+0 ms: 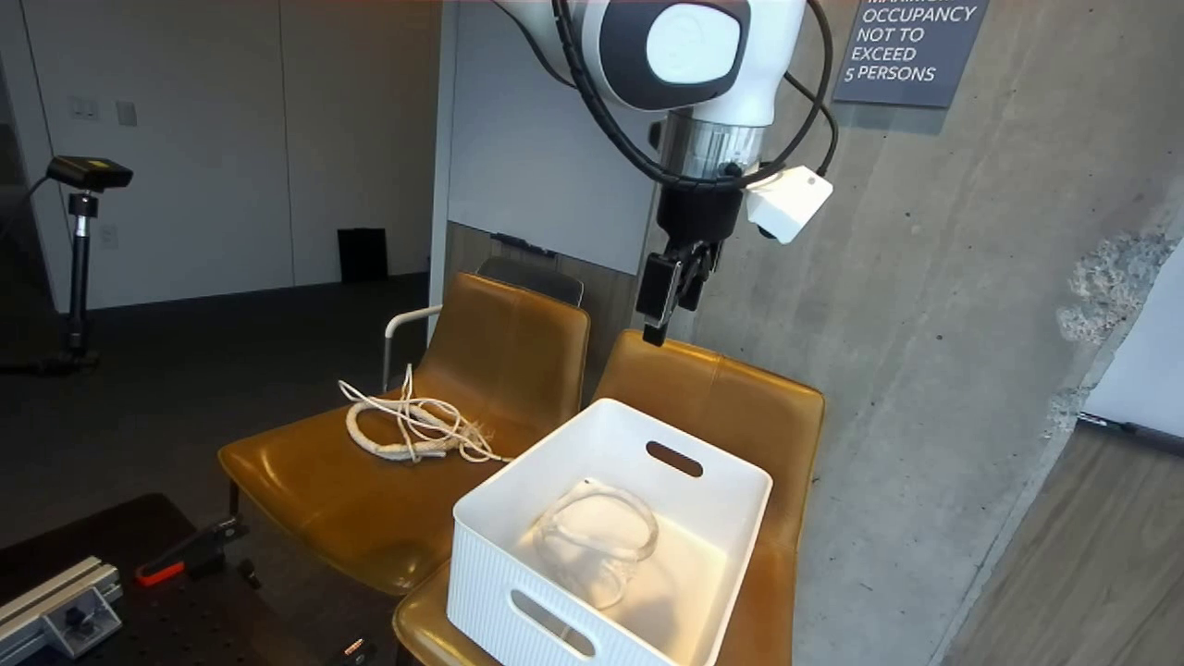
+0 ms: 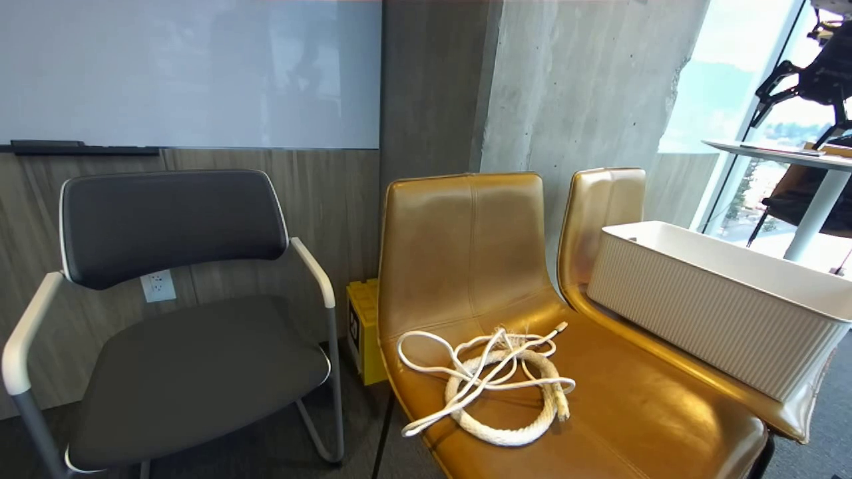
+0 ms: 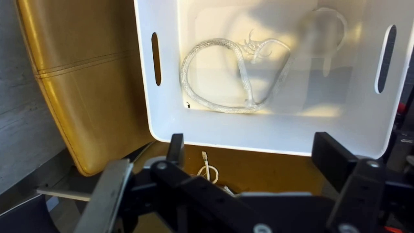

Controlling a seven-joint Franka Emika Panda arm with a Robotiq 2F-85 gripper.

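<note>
Concrete wall [image 1: 925, 277] beside tan chairs [image 1: 721, 393]

In an exterior view: white bin [image 1: 481, 583] holding a pale rope [image 1: 651, 529], coiled cord [image 1: 400, 452] toward the bin's 10 o'clock. In an exterior view: dark chair [image 2: 193, 379] at the cord's 9 o'clock. Wrist view: claw [image 3: 249, 141] spread wide, rope at its 12 o'clock.

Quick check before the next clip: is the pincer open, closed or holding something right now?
Pincer: open wide, holding nothing, not touching the white box lower down.
</note>
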